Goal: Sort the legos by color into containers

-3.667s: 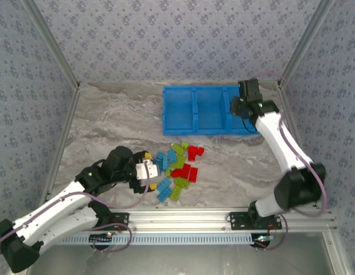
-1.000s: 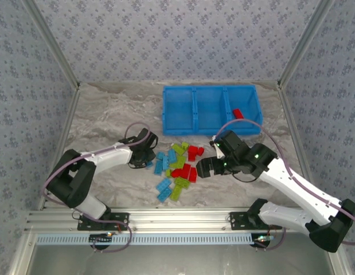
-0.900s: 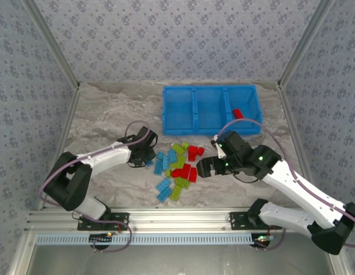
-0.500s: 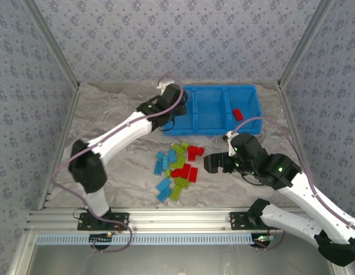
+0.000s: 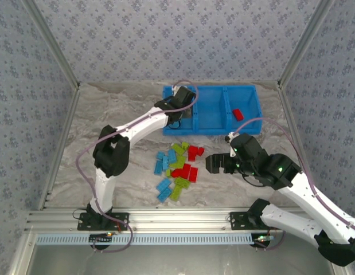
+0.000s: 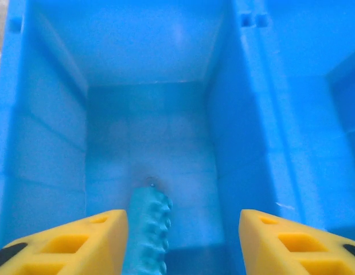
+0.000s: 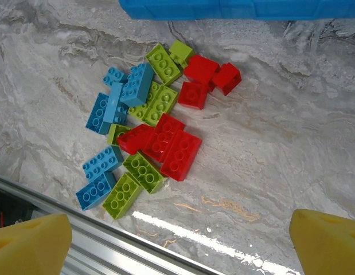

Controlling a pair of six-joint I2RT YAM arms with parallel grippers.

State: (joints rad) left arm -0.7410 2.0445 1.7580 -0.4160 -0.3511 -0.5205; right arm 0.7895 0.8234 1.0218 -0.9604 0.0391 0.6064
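One blue lego (image 6: pixel 147 229) in tray's (image 5: pixel 217 130) left-end compartment (image 6: pixel 154 137)
Left gripper (image 6: pixel 180 229) gapes empty; lego beside its finger might snag.

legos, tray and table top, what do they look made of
The legos look like hard glossy moulded plastic: crisp studs, solid colours. The tray seems plastic too, smooth and slightly shiny, with moulded dividers. The table shows grey marble-like veining and a glare streak; stone or printed laminate, I can't tell.
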